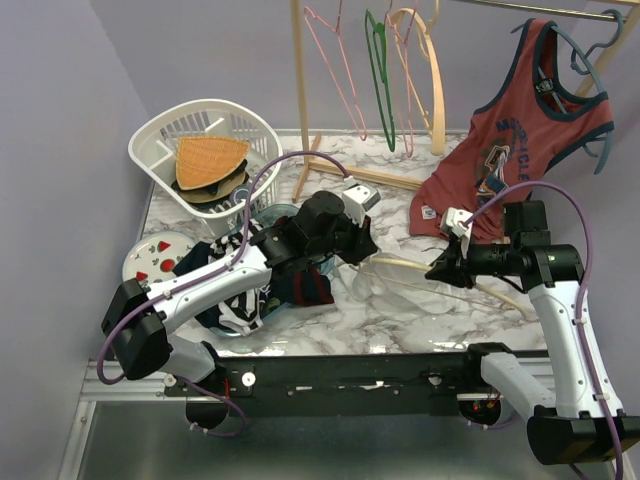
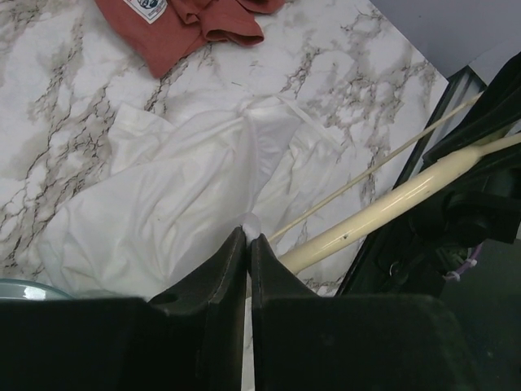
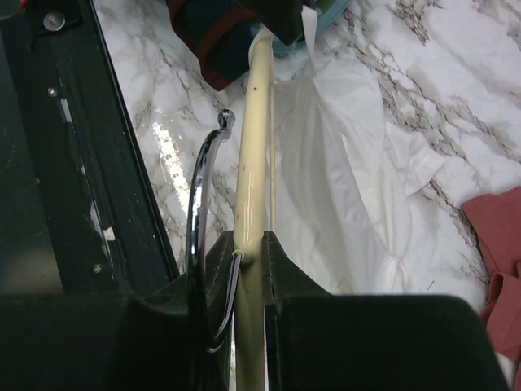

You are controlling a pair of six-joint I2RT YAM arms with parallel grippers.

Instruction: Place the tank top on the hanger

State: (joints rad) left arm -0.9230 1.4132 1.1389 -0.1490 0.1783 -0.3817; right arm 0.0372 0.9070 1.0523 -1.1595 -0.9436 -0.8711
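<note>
At mid-table, left gripper (image 2: pixel 247 236) is pinching the crumpled white tank top (image 2: pixel 163 212); right gripper (image 3: pixel 250 244) is clamping the cream hanger (image 3: pixel 252 147), its tip hiding beneath the left gripper. Print on the red tank top (image 1: pixel 520 140) is proving illegible; its label (image 2: pixel 148 6) is being cropped.

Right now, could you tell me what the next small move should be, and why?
Probably the left hand should draw its pinched edge of the tank top over the hanger tip: the right hand holds the hanger beside the cloth, apparently not inside it.
</note>
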